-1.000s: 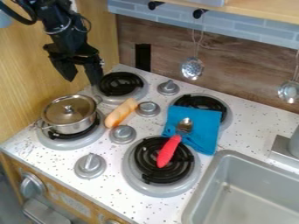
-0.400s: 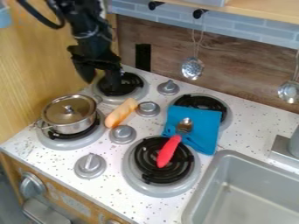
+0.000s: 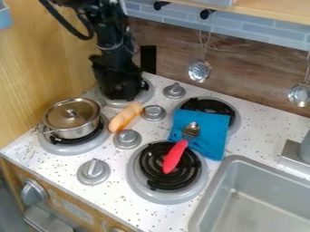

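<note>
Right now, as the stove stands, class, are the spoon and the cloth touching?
Touching. The camera view shows the spoon with its metal bowl lying on the cloth, its red handle over a burner.

Toy kitchen; stove burners [image 3: 170, 166]; sink [image 3: 260, 199]

Grey sink [image 3: 260, 206], lower right — skimmer [image 3: 199, 71], hanging.

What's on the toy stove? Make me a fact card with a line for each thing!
Gripper: over the back left burner
Pot: on the front left burner, lid on
Bread: beside the pot
Cloth: blue, partly on the back right burner
Spoon: bowl on the cloth, red handle over the front right burner
</note>
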{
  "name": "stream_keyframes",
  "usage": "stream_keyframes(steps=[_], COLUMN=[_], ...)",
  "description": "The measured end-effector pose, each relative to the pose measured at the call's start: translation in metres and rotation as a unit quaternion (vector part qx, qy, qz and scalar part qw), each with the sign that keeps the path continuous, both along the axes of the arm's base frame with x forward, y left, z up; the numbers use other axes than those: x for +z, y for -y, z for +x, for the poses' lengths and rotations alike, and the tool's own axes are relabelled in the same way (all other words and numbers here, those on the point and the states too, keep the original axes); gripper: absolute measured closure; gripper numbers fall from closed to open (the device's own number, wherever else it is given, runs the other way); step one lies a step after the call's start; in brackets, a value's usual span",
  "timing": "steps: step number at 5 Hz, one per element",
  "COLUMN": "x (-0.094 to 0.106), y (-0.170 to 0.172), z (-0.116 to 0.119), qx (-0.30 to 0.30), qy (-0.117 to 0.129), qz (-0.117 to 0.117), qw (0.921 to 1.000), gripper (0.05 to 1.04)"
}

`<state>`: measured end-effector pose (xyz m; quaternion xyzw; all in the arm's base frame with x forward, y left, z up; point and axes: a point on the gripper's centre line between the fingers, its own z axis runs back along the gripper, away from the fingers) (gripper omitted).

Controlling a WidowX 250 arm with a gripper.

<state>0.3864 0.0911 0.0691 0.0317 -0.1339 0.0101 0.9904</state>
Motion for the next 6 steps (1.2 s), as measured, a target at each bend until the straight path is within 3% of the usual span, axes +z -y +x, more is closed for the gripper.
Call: stream_keyframes(steps=[2, 4, 6], x=[-0.025, -0.033, -0.039], y=[0.001, -0.013, -0.013], z=[0.016, 0.021, 0.021], qx=[0.003, 0.016, 0.012], qy=[-0.026, -0.054, -0.059], qz=[0.028, 0.087, 0.097], qw=[0.9993, 0.9946, 0.9935], gripper=[0.082, 0.082, 0.082])
